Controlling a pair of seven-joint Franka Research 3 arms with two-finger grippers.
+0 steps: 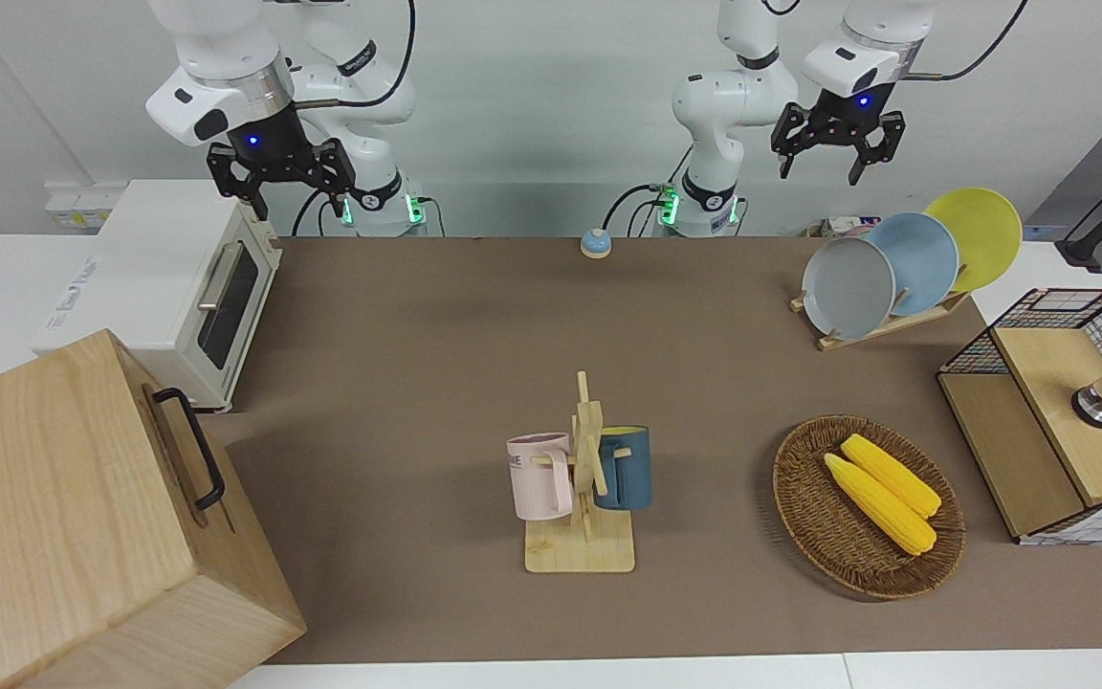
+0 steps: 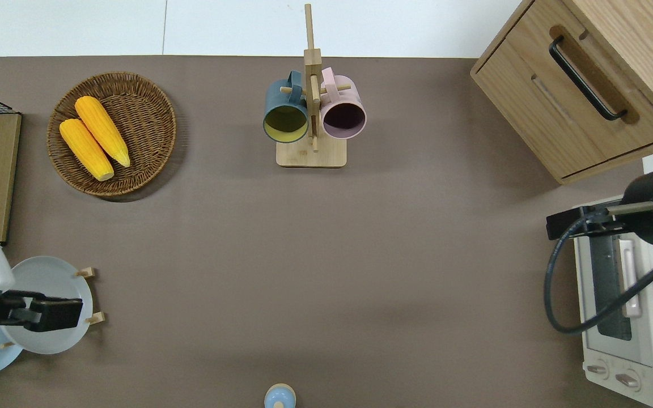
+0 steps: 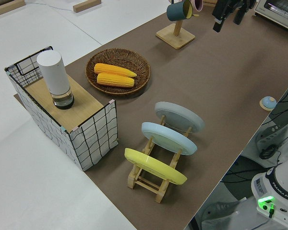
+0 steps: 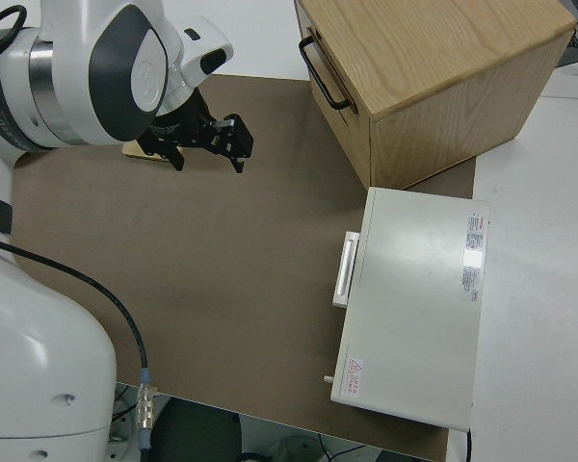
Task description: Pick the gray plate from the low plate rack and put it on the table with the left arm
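Note:
The gray plate (image 1: pixel 848 287) leans in the low plate rack (image 1: pixel 881 328) at the left arm's end of the table (image 1: pixel 436 364). It is the plate farthest from the robots (image 3: pixel 180 116). My left gripper (image 1: pixel 821 174) hangs open and empty high in the air. From overhead, the left gripper (image 2: pixel 49 315) is over the gray plate (image 2: pixel 49 280), near its middle, and touches nothing. The rack's pegs (image 2: pixel 85 272) stick out past the plate. My right gripper (image 1: pixel 293 199) is open and empty, and that arm is parked.
A light-blue plate (image 1: pixel 914 260) and a yellow plate (image 1: pixel 977 234) stand in the same rack. Nearby are a wicker basket (image 1: pixel 804 517) holding corn and a wire crate (image 1: pixel 1048 383). A mug tree (image 1: pixel 582 478) stands mid-table. A toaster oven (image 1: pixel 178 277) and wooden cabinet (image 1: pixel 63 517) sit at the right arm's end.

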